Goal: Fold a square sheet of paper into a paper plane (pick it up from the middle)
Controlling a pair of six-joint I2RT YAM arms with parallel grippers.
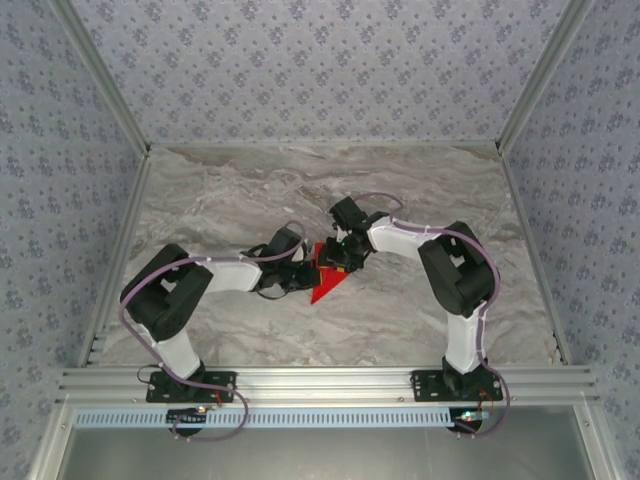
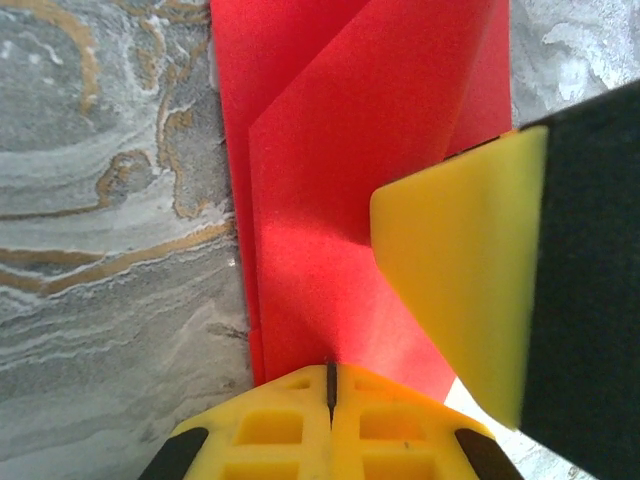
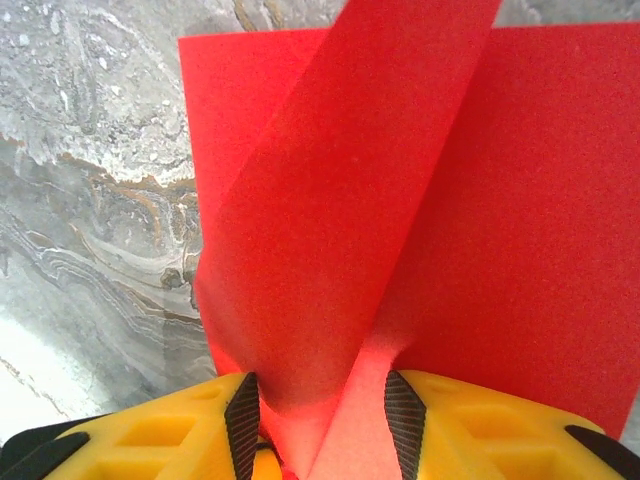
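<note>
The red square sheet of paper [image 1: 323,286] lies partly folded at the table's middle, with a pointed end toward the near side. My left gripper [image 1: 303,272] is shut, its tip [image 2: 331,375] resting at the edge of the layered paper [image 2: 330,160]. My right gripper [image 1: 343,260] comes in from the far right, and one of its yellow fingers [image 2: 455,280] rests on the sheet. In the right wrist view a raised flap [image 3: 320,240] of the paper [image 3: 530,220] stands up between the parted jaws of the right gripper [image 3: 322,410], with a gap between it and the right-hand pad.
The grey marble tabletop [image 1: 420,190] spreads on all sides of the paper. Patterned walls and metal frame rails [image 1: 320,382] enclose it. Both arms bend inward and meet over the centre.
</note>
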